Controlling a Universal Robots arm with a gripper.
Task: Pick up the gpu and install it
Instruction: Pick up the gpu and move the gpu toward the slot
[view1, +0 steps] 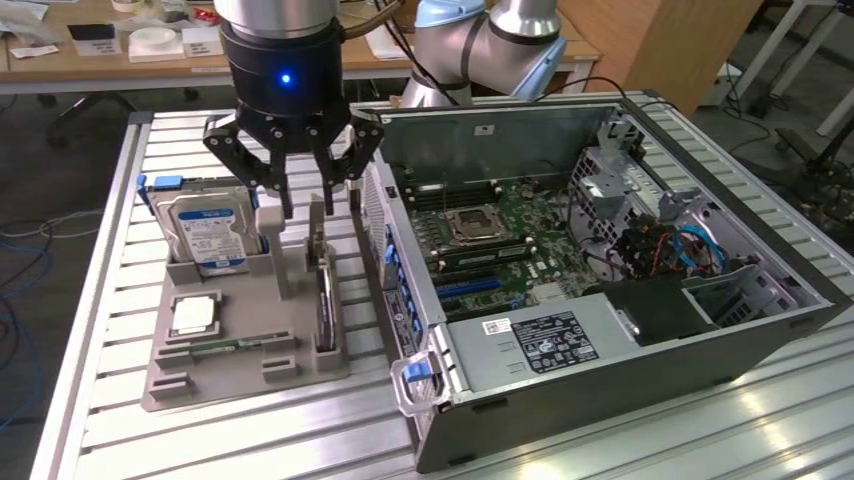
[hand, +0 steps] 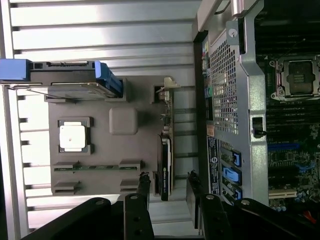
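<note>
the gpu (view1: 324, 295) is stood on edge in a slot of the grey tray (view1: 220, 385), just beside the open computer case (view1: 641, 330), on the exterior view's left of it. its long axis is seen to run from near to far. the gripper (view1: 304, 188) is held above the card's far end with nothing gripped. the jaws are parted moderately, and one of the fingers (hand: 144, 187) is set to each side of the card's thin edge.

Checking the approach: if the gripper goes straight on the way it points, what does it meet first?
Probably the gpu, standing on edge in the tray under the gripper, whose jaws are open; depth unclear.
</note>
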